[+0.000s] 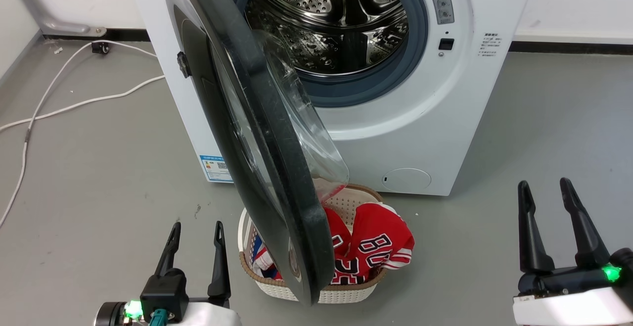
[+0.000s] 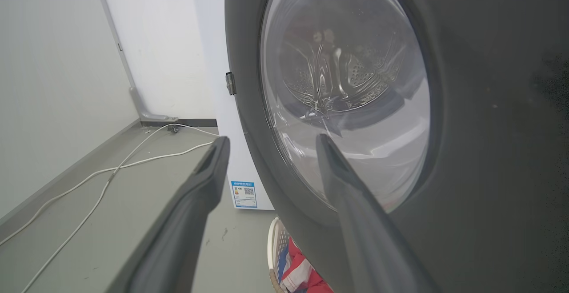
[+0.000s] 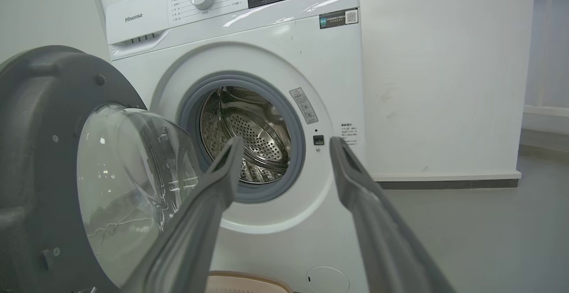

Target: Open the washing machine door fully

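Note:
The white washing machine (image 1: pixel 420 133) (image 3: pixel 275 48) stands ahead with its steel drum (image 1: pixel 331 19) (image 3: pixel 251 139) exposed. Its door (image 1: pixel 257 133) (image 2: pixel 489 106) (image 3: pixel 40 159) hangs swung out on the left hinge, roughly edge-on to me, the clear glass bowl (image 1: pixel 306 118) (image 3: pixel 129 182) bulging toward the drum side. My left gripper (image 1: pixel 196 232) (image 2: pixel 271 144) is open at the lower left, just outside the door's black outer face, touching nothing. My right gripper (image 1: pixel 546 190) (image 3: pixel 286 146) is open at the lower right, apart from the machine, empty.
A white wicker basket (image 1: pixel 346 294) holding red jerseys (image 1: pixel 376 247) sits on the floor under the door's lower edge. White cables (image 1: pixel 59 108) trail over the grey floor at left. A wall (image 3: pixel 444 70) stands right of the machine.

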Motion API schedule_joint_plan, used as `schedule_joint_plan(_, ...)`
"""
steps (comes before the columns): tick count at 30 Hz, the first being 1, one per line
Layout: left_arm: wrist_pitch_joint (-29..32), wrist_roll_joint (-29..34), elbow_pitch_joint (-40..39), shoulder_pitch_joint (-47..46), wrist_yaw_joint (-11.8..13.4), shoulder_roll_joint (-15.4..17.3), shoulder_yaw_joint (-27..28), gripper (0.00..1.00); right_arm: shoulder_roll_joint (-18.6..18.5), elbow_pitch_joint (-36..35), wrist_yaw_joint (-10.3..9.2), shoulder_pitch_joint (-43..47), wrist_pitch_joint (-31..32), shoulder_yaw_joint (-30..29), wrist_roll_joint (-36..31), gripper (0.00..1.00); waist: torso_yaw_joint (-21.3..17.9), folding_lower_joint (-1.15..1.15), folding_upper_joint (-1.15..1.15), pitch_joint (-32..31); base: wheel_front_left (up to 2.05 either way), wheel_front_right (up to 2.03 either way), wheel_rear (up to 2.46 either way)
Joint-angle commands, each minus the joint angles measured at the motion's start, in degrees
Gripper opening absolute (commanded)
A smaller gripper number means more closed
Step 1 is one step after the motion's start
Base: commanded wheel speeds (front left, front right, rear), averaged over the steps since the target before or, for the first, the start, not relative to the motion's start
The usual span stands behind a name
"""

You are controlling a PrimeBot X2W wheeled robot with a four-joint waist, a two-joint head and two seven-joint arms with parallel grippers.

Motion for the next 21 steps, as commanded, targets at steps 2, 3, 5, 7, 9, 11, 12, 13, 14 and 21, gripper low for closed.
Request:
schedule_joint_plan(2, -0.16, -0.25, 0.03, 0.19, 0.17, -0.04, -0.01, 1.0, 1.06, -0.61, -0.01, 1.2, -0.09, -0.86, -2.83, 1.0, 0.02, 0.0, 0.0, 0.08, 0.0, 0.0, 0.0)
schedule_joint_plan(3, -0.16, -0.25, 0.06, 0.17, 0.21, -0.04, -0.06, 1.0, 1.29, -0.61, -0.01, 1.45, -0.1, -1.57, -4.1, 1.0, 0.03, 0.0, 0.0, 0.1, 0.0, 0.0, 0.0)
schedule_joint_plan(5, -0.16, -0.19, 0.1, 0.16, 0.25, -0.04, -0.12, 1.0, 1.72, -0.47, -0.01, 2.17, -0.1, -1.96, -7.6, 1.0, 0.07, 0.0, 0.0, 0.07, 0.0, 0.0, 0.0)
schedule_joint_plan(7, -0.16, -0.12, 0.19, 0.23, 0.21, -0.04, -0.07, 1.0, 2.0, 0.39, -0.01, 3.12, -0.1, -2.13, -9.26, 1.0, 0.05, 0.0, 0.0, -0.04, 0.0, 0.0, 0.0)
schedule_joint_plan(9, -0.16, -0.06, 0.27, 0.31, 0.05, -0.04, -0.06, 1.0, 1.98, 0.73, -0.01, 3.53, -0.11, -3.13, -9.61, 1.0, 0.08, 0.0, 0.0, -0.14, 0.0, 0.0, 0.0)
schedule_joint_plan(11, -0.16, 0.0, 0.28, 0.33, -0.02, -0.03, -0.01, 1.0, 2.11, 1.06, -0.01, 4.39, -0.11, -3.32, -9.36, 1.0, 0.11, 0.0, 0.0, -0.23, 0.0, 0.0, 0.0)
schedule_joint_plan(12, -0.16, 0.01, 0.28, 0.35, -0.04, -0.04, -0.01, 1.0, 2.13, 1.35, -0.01, 4.84, -0.1, -3.42, -8.84, 1.0, 0.11, 0.0, 0.0, -0.28, 0.0, 0.0, 0.0)
schedule_joint_plan(13, -0.16, -0.01, 0.27, 0.4, -0.02, -0.03, 0.06, 1.0, 2.14, 1.76, -0.01, 5.2, -0.1, -3.59, -8.03, 1.0, 0.09, 0.0, 0.0, -0.33, 0.0, 0.0, 0.0)
schedule_joint_plan(14, -0.16, -0.04, 0.25, 0.47, 0.02, -0.05, 0.12, 1.0, 2.11, 1.84, -0.01, 5.34, -0.1, -3.78, -7.32, 1.0, 0.05, 0.0, 0.0, -0.37, 0.0, 0.0, 0.0)
schedule_joint_plan(21, -0.16, -0.27, 0.36, 0.97, 0.4, -0.04, 0.26, 1.0, 2.14, 2.84, -0.01, 6.28, -0.1, -3.27, -6.59, 1.0, -0.27, 0.0, 0.0, -0.66, 0.0, 0.0, 0.0)
